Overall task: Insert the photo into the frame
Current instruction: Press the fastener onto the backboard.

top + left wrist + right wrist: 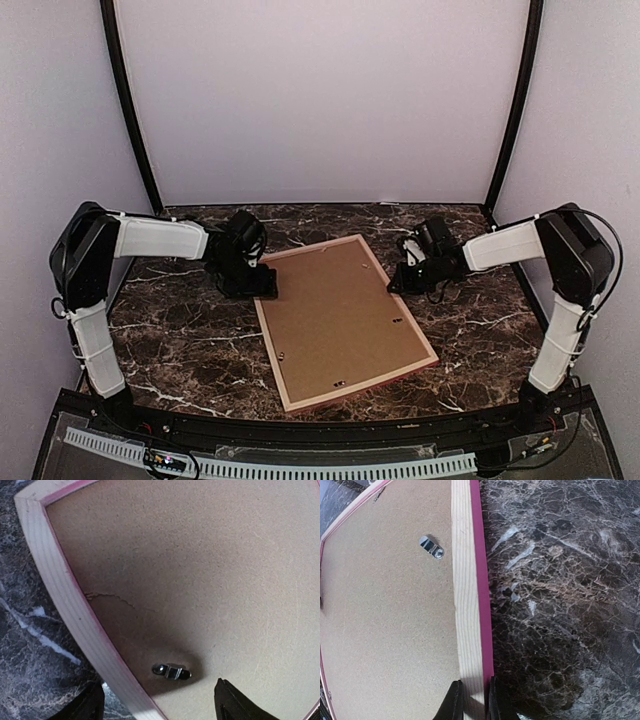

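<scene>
Frame: the frame [365,384] lies flat and back up on the dark marbled table [180,340], turned a little askew (its long sides run slantwise away from the arms).
Look of the frame: thin rails of pale, finely grained wood with a pink outer edge and a pink line along the inner lip.
Backing: a plain brown backing board [340,320] fills the frame from rail to rail, with a faint hairline crack near the far-left corner.
Clips: small metal turn clips sit on the board just inside the rails, one [431,547] by the right rail and another [171,671] by the left rail near the far corner.
Left gripper: the left gripper [160,705] hangs over the frame's far-left corner with its jaws wide, one finger outside the rail over the marble and the other over the board.
Right gripper: the right gripper [476,702] is at the frame's right long rail, jaws narrow and pinching that rail between them.
</scene>
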`<state>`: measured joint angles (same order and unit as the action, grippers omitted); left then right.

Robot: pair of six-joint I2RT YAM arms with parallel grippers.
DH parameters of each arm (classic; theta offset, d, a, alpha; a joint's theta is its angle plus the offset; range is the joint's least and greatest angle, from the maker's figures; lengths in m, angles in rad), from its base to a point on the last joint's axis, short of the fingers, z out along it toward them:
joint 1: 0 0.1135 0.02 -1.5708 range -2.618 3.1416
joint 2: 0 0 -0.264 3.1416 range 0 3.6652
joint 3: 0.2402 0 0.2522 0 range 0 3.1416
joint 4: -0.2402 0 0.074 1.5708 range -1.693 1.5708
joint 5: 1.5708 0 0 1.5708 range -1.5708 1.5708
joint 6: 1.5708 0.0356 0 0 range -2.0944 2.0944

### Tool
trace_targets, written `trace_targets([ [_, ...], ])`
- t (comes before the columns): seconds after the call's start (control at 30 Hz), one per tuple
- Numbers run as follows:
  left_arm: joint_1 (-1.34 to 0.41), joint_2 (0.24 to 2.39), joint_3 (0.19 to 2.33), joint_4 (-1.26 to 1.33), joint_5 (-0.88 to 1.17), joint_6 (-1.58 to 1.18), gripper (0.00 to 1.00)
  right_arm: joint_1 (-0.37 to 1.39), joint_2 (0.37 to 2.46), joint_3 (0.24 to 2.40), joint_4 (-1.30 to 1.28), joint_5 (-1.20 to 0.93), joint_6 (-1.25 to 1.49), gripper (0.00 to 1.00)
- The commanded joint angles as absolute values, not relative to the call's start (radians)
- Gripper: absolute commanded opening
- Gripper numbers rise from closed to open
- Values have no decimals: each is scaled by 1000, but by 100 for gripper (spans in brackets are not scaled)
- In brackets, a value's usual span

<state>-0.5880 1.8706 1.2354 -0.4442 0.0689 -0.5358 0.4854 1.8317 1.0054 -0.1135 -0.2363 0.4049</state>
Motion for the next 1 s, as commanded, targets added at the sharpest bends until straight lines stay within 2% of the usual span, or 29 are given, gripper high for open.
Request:
trace_targets([
  [0.0,-589,1932,1289,-434,51,-554,78,514,1837,955,-113,-232,542,0],
  [0.4,-585,1982,1329,-402,-44,-579,77,531,1858,962,-104,-241,549,0],
  [0.8,-562,1977,1310,-364,-75,-598,62,531,1874,985,-115,-242,539,0],
  [0.97,-549,1981,1302,-336,-67,-601,60,531,1876,991,-119,-241,535,0],
])
